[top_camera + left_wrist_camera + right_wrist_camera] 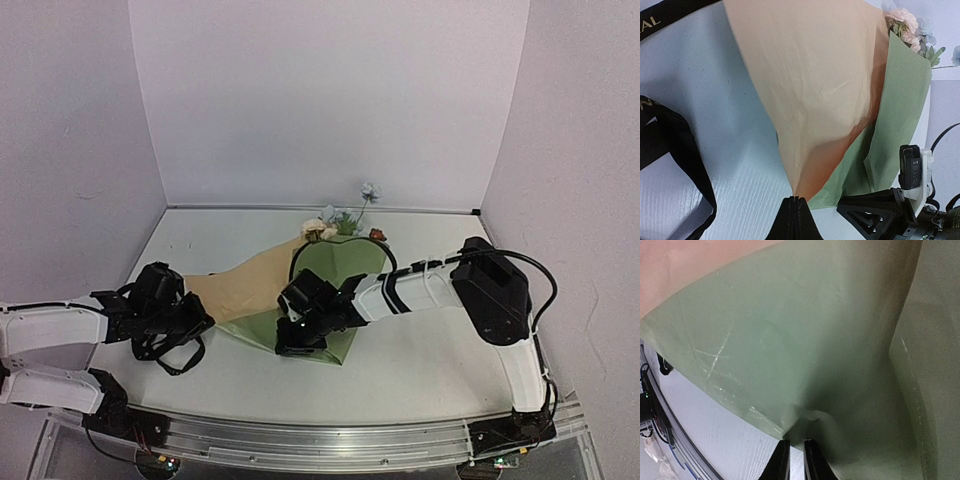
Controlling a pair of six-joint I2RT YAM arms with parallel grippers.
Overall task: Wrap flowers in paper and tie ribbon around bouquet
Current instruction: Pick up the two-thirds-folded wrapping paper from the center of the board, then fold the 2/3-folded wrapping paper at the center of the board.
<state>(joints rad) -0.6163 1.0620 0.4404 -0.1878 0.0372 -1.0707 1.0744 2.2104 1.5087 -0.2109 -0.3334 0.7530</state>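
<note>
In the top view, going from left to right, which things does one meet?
left pincer → tan face of the paper → right pincer → pale blue bloom → right arm's black elbow

The left arm [50,330], white shells over black joints, lies low and reaches rightward from the left side of the top view. The black two-finger left gripper [796,205] has its jaws pressed flat together, nipping the corner of the olive-green paper sheet [810,100] on its tan face. The right arm [410,290], white and black too, rises from its base at the near right, bends at a bulky black elbow [492,290] and stretches leftward with the wrist tipped down. The black right gripper [796,450] shows only a thin slit between its fingers [781,460]; whether they pinch anything cannot be told.
</note>
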